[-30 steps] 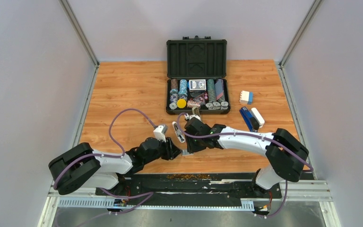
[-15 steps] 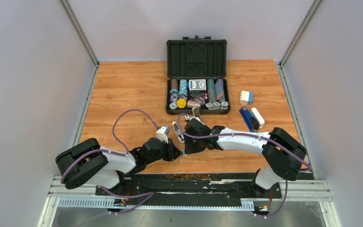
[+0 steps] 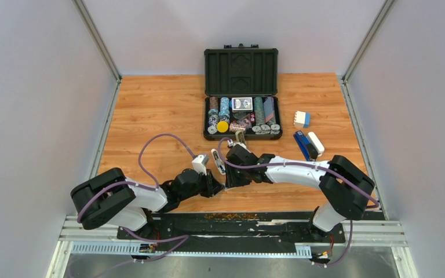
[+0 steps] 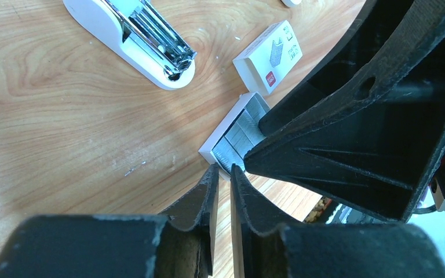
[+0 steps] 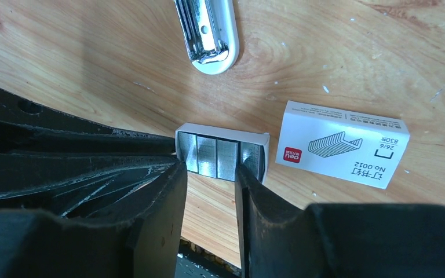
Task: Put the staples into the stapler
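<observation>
Left gripper (image 4: 223, 171) pressed together at tray (image 4: 222, 131) corner; right gripper (image 5: 210, 171) partly spread over staples (image 5: 217, 156); stapler (image 5: 208, 29) near, sleeve (image 5: 342, 145) just beside

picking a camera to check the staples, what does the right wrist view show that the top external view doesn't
Only right wrist: the staples in their open tray, and the printed sleeve lying beside it. Only top external: the chip case, the dark blue stapler, a white-and-blue box. Both: the stapler and the wooden table.
</observation>
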Action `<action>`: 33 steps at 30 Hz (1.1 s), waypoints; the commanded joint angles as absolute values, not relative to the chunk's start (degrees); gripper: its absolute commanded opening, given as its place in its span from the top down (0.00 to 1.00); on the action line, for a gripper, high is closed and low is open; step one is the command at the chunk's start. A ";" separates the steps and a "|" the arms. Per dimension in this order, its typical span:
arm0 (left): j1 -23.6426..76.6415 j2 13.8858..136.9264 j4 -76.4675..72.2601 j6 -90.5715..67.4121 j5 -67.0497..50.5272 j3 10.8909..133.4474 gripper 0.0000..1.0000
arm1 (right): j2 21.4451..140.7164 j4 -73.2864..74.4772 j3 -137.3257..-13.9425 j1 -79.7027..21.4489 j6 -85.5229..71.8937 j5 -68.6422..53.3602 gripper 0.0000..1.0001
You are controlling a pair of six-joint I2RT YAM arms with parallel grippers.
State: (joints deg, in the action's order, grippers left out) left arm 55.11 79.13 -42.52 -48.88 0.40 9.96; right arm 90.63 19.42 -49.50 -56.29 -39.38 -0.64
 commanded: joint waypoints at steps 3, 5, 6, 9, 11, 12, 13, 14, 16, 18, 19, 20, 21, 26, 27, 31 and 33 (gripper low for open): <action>55.48 80.03 -44.65 -49.31 0.88 11.20 0.81 | 88.80 18.90 -49.75 -56.33 -39.29 4.12 0.61; 55.48 79.99 -44.65 -49.32 0.88 11.09 0.81 | 88.71 18.84 -49.82 -56.25 -39.12 4.54 0.61; 55.50 79.98 -44.65 -49.31 0.88 11.12 0.81 | 88.92 18.81 -49.83 -56.25 -39.11 4.63 0.61; 55.44 80.13 -44.65 -49.33 0.88 11.25 0.81 | 90.00 17.75 -49.77 -56.25 -38.85 3.08 0.60; 55.50 80.31 -44.65 -49.33 0.79 11.40 0.81 | 90.78 16.86 -49.66 -56.32 -38.99 1.69 0.60; 55.50 80.36 -44.65 -49.38 0.71 11.47 0.81 | 91.13 16.53 -49.61 -56.26 -39.10 1.09 0.60; 55.51 80.37 -44.65 -49.35 0.70 11.43 0.81 | 91.36 16.30 -49.62 -56.25 -39.18 0.94 0.60; 55.54 80.29 -44.65 -49.33 0.70 11.46 0.81 | 91.54 16.29 -49.65 -56.28 -39.17 0.95 0.60; 55.54 80.33 -44.65 -49.31 0.78 11.44 0.81 | 91.87 16.03 -49.74 -56.27 -39.21 -0.95 0.60; 55.50 80.31 -44.69 -49.38 0.79 11.46 0.81 | 91.67 14.97 -49.52 -56.27 -39.20 -2.51 0.60; 55.54 80.37 -44.65 -49.39 0.79 11.47 0.81 | 91.51 14.10 -49.30 -56.26 -39.20 -3.46 0.61; 55.51 80.37 -44.66 -49.39 0.79 11.49 0.81 | 91.24 13.28 -49.04 -56.25 -39.20 -4.34 0.61; 55.52 80.37 -44.65 -49.42 0.79 11.46 0.81 | 90.76 12.35 -48.86 -56.28 -39.28 -5.14 0.61; 55.50 80.33 -44.63 -49.48 0.94 11.42 0.81 | 87.72 8.76 -47.71 -56.26 -39.14 -8.01 0.62; 55.49 80.31 -44.59 -49.48 0.96 11.37 0.81 | 86.97 8.06 -47.46 -56.25 -39.03 -8.57 0.62; 55.54 80.50 -44.49 -49.63 1.14 11.41 0.82 | 83.80 4.32 -45.92 -56.25 -38.36 -10.16 0.62; 55.60 80.51 -44.22 -49.73 1.27 11.40 0.82 | 82.32 2.01 -45.02 -56.26 -38.18 -10.98 0.63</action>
State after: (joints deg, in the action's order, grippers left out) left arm 55.16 79.88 -43.46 -49.41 0.43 9.96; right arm 86.76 13.34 -45.58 -55.40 -38.00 -3.84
